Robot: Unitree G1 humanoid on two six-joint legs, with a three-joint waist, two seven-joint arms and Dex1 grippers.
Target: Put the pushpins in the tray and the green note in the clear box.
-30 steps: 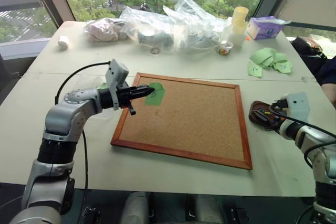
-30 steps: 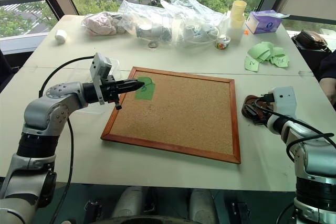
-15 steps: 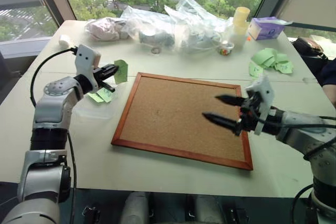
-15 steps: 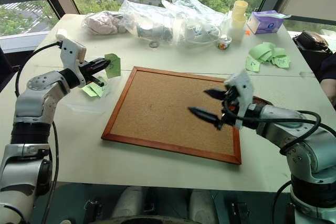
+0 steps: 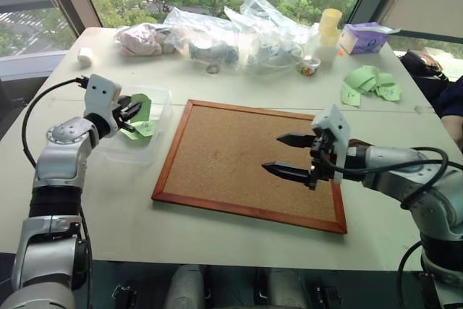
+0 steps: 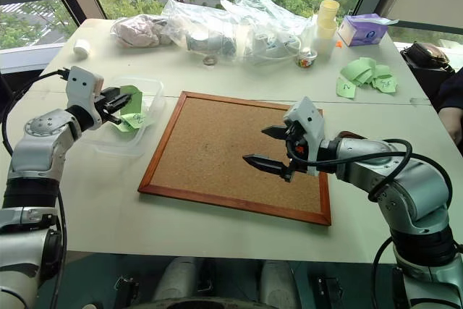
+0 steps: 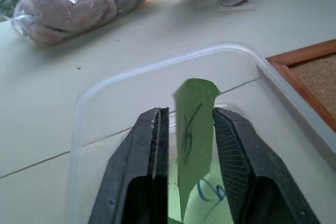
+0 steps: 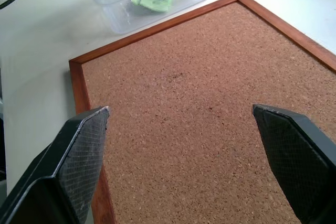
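Releasing underway: left hand (image 7: 189,129) slightly parted, green note (image 7: 191,124) upright between its fingers over the clear box (image 5: 163,117). Right hand (image 5: 286,155) spread wide, empty, above the cork board (image 5: 239,161). We cannot judge the pushpins.

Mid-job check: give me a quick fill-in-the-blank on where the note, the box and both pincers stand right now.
1. The left pincer has the green note between its fingers, above the clear ____.
2. The right pincer hovers wide open over the ____ board.
3. The clear box sits on the table beside the board's ____ edge, by the robot's own sides.
4. More ____ notes already lie in the box.

Missing words: box; cork; left; green
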